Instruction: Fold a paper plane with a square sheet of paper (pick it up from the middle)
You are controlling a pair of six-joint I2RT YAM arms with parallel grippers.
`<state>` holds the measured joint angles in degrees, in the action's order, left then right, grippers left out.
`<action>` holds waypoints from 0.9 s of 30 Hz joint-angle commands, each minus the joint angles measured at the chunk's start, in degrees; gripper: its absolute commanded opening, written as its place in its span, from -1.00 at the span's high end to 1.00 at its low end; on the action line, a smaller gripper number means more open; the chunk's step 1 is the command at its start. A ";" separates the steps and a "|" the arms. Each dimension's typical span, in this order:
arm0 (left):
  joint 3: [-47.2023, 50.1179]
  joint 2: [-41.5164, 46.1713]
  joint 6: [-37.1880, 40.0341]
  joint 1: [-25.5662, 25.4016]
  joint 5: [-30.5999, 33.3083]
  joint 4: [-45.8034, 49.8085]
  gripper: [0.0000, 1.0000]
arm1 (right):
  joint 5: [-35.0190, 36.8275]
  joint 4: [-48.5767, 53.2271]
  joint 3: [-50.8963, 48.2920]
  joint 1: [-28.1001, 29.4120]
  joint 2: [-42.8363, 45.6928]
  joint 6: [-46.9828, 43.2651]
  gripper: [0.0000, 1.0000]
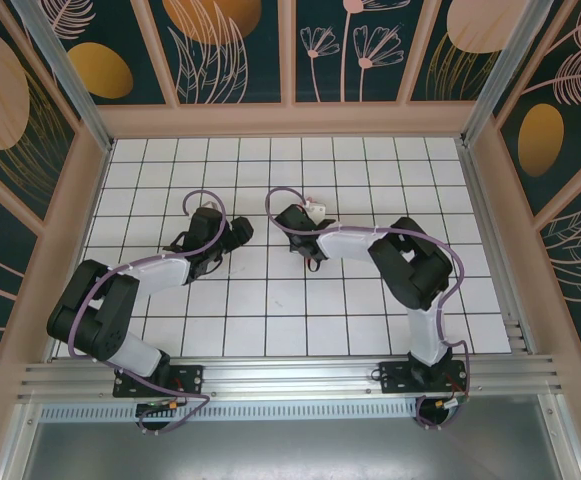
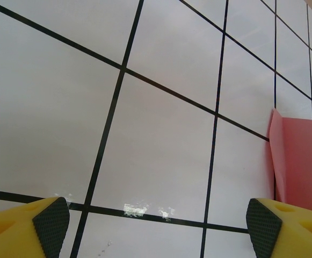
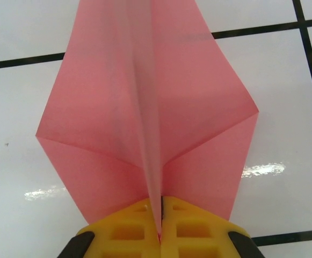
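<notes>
The square sheet of paper is folded into a salmon-pink paper plane [image 3: 145, 107] with an upright centre ridge and wings spread to both sides. My right gripper [image 3: 161, 217] is shut on the near end of that ridge, its yellow fingers [image 3: 123, 231] pressed together around it. The plane hangs just over the white grid table [image 3: 284, 80]. My left gripper [image 2: 157, 223] stands open over the bare table, with nothing between its dark pads [image 2: 51, 220]. A pink edge of the plane [image 2: 300, 156] lies just to the right of it. In the top view both grippers are apart near the table's middle.
The table is a white grid with black lines [image 1: 270, 300], walled by wooden frames and patterned panels [image 1: 240, 50]. An aluminium rail [image 1: 290, 375] runs along the near edge by the arm bases. Scuffed marks [image 2: 137, 208] show on one grid line.
</notes>
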<state>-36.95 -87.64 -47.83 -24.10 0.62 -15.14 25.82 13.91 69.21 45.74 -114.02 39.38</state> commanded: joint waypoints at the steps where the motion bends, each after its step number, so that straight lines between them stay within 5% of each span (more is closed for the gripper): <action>1: 0.47 0.85 1.60 0.37 2.10 1.70 -0.79 | 0.95 3.83 1.41 -0.03 -2.56 -0.37 0.99; 11: 0.74 7.43 4.67 0.80 11.63 6.72 -0.97 | -0.26 -0.60 6.11 -2.87 -2.28 -8.84 1.00; 22: 1.09 7.67 4.90 1.34 11.33 7.23 -0.97 | -3.10 -1.61 11.45 -4.65 -8.74 -11.52 0.97; 27: 0.76 7.46 4.98 1.33 11.35 7.45 -0.97 | -3.58 -0.70 12.04 -4.69 -9.53 -11.60 0.80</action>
<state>-36.62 -80.14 -43.92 -23.18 11.03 -8.69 23.46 11.97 80.14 41.54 -121.69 28.73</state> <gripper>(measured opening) 0.985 0.090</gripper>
